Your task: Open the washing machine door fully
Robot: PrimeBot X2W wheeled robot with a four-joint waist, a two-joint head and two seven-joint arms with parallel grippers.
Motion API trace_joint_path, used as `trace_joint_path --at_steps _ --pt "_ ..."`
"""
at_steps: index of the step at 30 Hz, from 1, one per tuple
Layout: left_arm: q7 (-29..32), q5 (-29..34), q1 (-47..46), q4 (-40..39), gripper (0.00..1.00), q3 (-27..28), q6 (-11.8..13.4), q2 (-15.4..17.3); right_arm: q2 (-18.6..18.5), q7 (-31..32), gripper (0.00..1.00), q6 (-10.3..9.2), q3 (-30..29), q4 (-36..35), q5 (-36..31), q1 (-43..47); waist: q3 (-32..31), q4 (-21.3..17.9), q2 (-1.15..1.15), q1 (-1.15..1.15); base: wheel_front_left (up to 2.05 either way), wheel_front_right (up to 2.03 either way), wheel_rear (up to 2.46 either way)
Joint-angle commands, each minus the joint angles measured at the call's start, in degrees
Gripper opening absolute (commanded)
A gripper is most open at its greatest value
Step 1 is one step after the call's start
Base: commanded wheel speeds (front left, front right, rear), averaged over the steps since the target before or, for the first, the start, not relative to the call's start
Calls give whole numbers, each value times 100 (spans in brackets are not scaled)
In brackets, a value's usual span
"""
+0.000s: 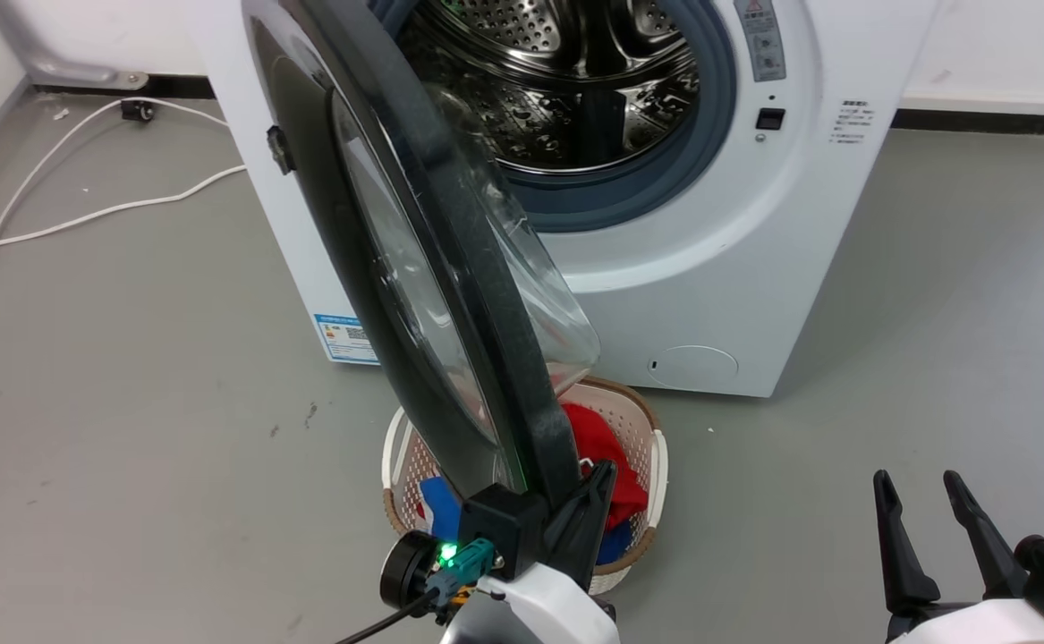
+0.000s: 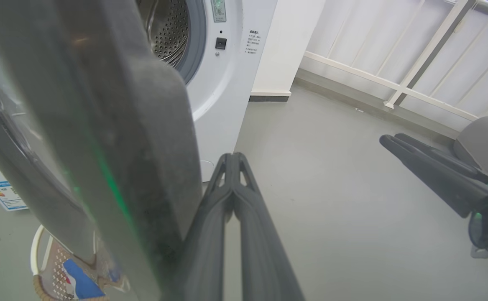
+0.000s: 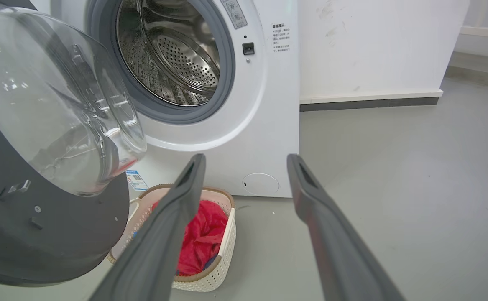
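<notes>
The washing machine (image 1: 718, 268) stands with its steel drum (image 1: 557, 80) exposed. The washing machine door (image 1: 450, 268) is swung out toward me, edge-on in the head view, with its clear glass bowl (image 3: 60, 104) facing right. My left gripper (image 1: 605, 474) is shut with nothing between its fingers. It lies along the bowl side of the door's lower rim (image 2: 114, 125), fingers (image 2: 232, 156) pointing toward the machine (image 2: 223, 96). My right gripper (image 1: 929, 487) hangs open and empty at the lower right, well clear of the door (image 3: 39, 234).
A white laundry basket (image 1: 656, 456) with red and blue cloth sits on the floor under the door's lower edge, in front of the machine. A white cable (image 1: 83, 215) trails across the grey floor at left. A white railing (image 2: 394, 83) runs along the right.
</notes>
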Motion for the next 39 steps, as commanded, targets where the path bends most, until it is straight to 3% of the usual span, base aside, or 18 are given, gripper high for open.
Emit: trace_joint_path --at_steps 1,18,29,39 --pt "-26 -1 51 -27 0 120 95 115 9 -3 100 1 -12 14 1 -1 -15 87 0 0 0 0 0" --pt "-57 85 445 -751 0 57 354 309 7 160 100 1 -6 -42 -24 107 -106 1266 0 0 0 0 0" --pt "-235 -39 743 -963 0 545 731 537 7 189 100 1 -11 -76 0 139 -102 1832 0 0 0 0 0" --pt "-464 -242 729 -945 0 1400 968 986 7 308 100 1 22 -242 -143 17 154 1924 0 0 0 0 0"
